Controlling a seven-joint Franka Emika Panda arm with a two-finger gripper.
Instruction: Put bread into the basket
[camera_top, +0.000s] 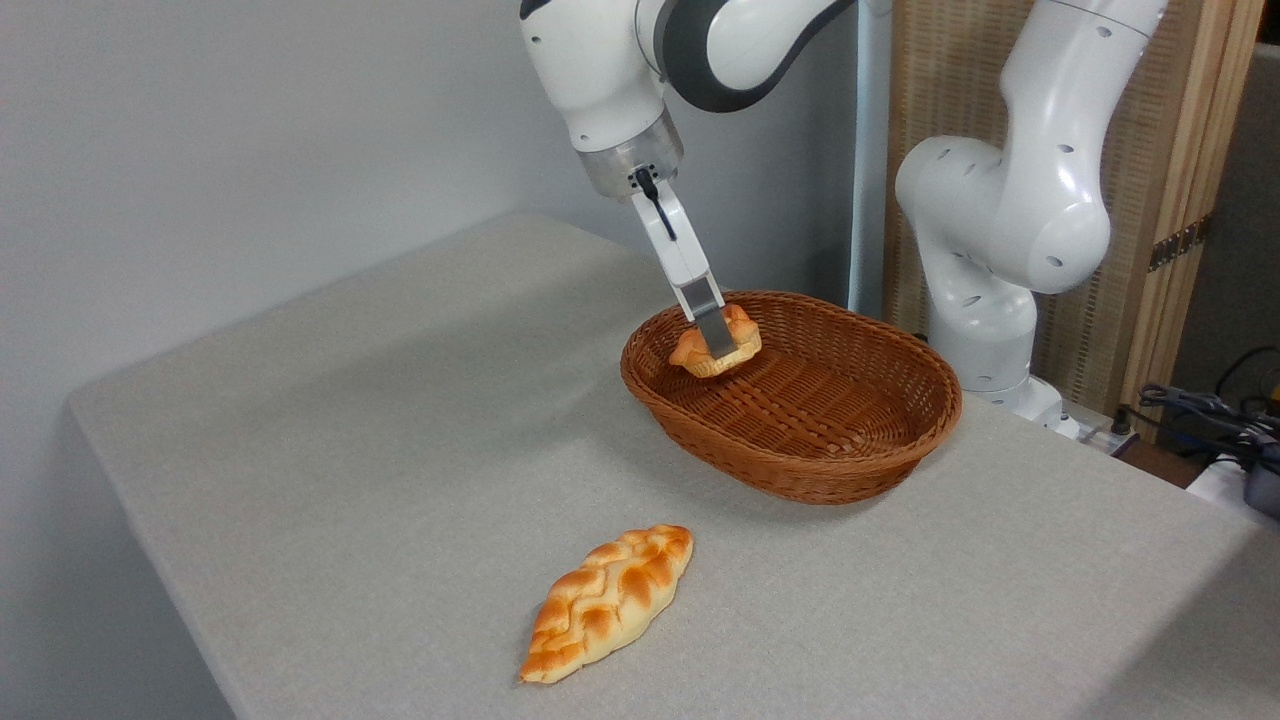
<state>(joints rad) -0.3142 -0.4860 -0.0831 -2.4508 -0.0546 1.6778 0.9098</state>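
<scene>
Bread (716, 349) clamped between the gripper (716, 343) fingers, seemingly just above the basket (800, 470) floor.

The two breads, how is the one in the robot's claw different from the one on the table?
The small bun is round and knotted; the braided loaf is long, leaf-shaped and clearly bigger. The bun is pinched in the gripper, its jaws shut on it, over the basket, near its left rim; the loaf lies untouched on the grey table, outside the basket. Both are golden-orange with browner patches.
</scene>
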